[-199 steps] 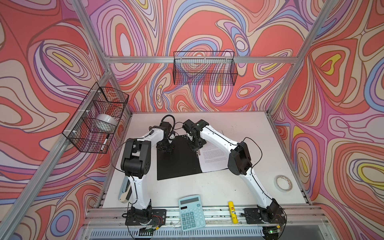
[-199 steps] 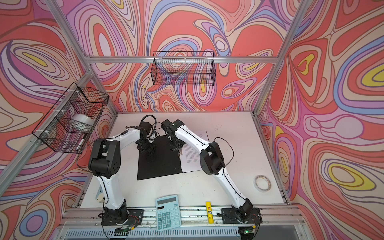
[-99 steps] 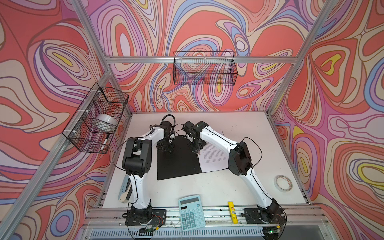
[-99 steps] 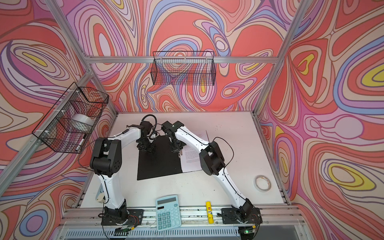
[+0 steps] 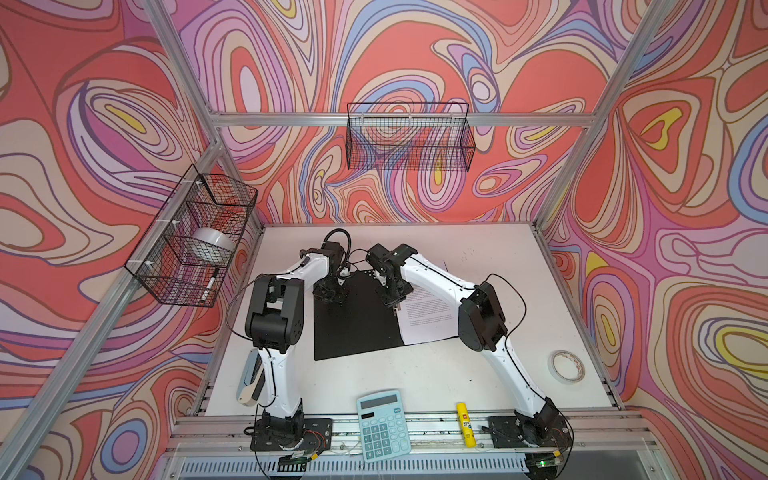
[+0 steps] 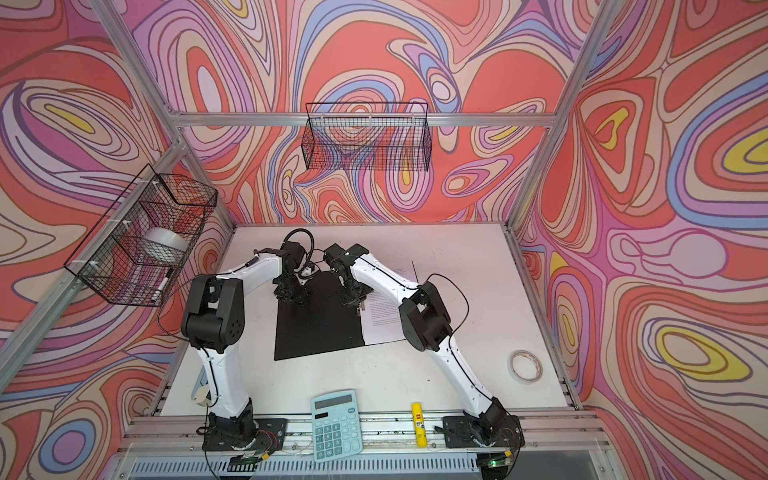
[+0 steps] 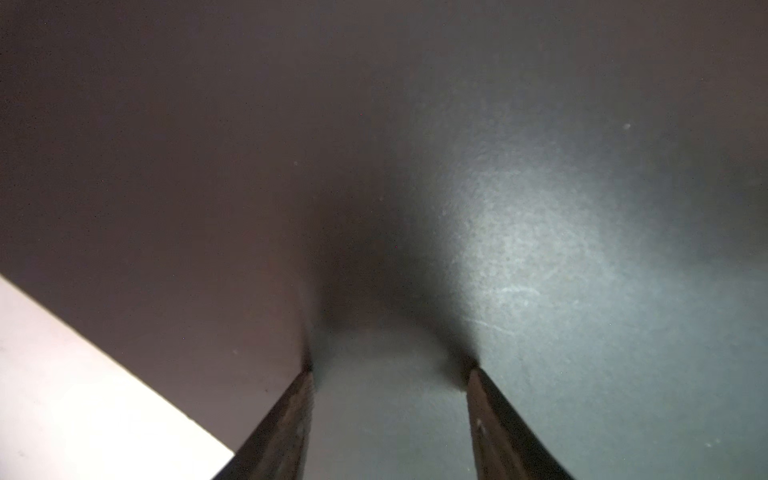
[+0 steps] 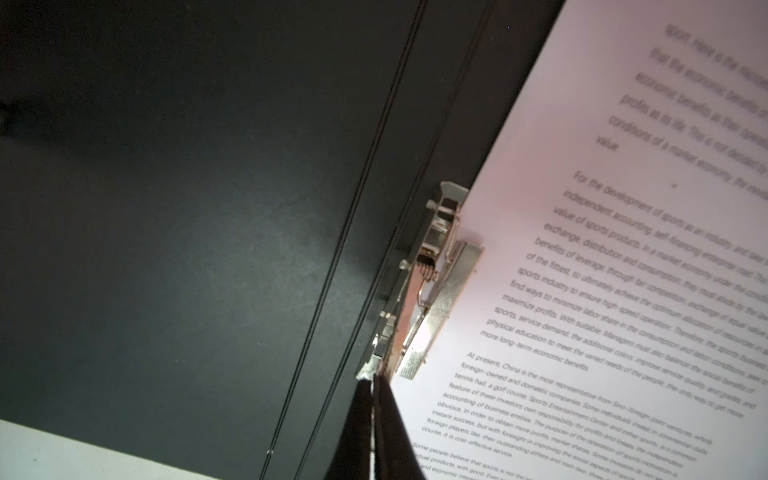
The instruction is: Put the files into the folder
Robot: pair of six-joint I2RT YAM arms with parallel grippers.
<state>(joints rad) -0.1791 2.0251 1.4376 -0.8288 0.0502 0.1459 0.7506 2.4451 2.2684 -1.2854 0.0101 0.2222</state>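
We note right gripper [image 8: 372, 384] pinched together at clip bar [image 8: 440, 307] beside files [image 8: 623, 291]; left gripper [image 7: 390, 370] spread, seemingly touching folder [image 7: 540, 249].

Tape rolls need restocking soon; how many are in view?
1. One thin white ring lies on the white table near its right edge. More may be hidden.

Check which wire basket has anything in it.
The left-wall basket: it holds a white bowl and, in a lower compartment, a marker. The back-wall basket shows nothing inside.
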